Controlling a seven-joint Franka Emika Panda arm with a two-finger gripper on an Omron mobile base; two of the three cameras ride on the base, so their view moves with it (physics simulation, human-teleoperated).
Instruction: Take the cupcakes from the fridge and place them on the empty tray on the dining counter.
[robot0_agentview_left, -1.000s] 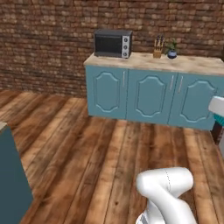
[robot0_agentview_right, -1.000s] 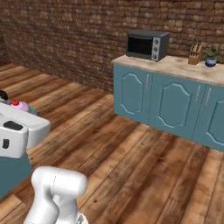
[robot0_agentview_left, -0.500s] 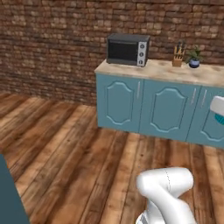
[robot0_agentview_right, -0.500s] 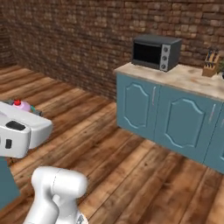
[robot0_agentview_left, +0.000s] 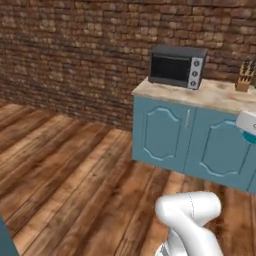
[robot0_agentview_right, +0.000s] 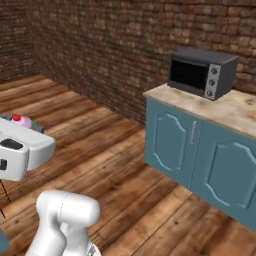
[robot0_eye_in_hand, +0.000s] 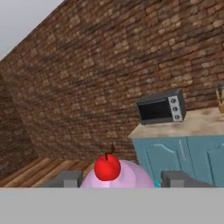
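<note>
- The pink-frosted cupcake with a red cherry on top (robot0_eye_in_hand: 114, 174) sits at the bottom centre of the hand view, between the two grey fingertips (robot0_eye_in_hand: 65, 178) of the claw (robot0_eye_in_hand: 118, 180), one on each side of it.
- The claw is closed around this cupcake at a fairly wide spread, which fits the cake's broad body; the fingers flank the frosting dome, and a sliver of teal wrapper shows at its lower right.
- The cupcake sits cherry-up relative to the hand; I judge it is being kept level so the frosting is not smeared during transport.
- In the right base view the same cupcake (robot0_agentview_right: 20, 121) peeps over the white hand at the left edge of the frame, raised well above the wooden plank floor (robot0_agentview_right: 100, 150).
- The cupcake is off any shelf and in transit: no fridge or tray shows here, so the placing step seems yet to come.
- Ahead, in the right half of both base views, stands a teal cabinet with arched door panels (robot0_agentview_left: 165, 135) under a beige stone tabletop (robot0_agentview_left: 215, 95), carrying a dark grey toaster oven (robot0_agentview_left: 176, 66) and, in the left view, a knife block (robot0_agentview_left: 244, 77) at the far right.
- A red-brown brick wall (robot0_agentview_left: 75, 55) fills the background.
</note>
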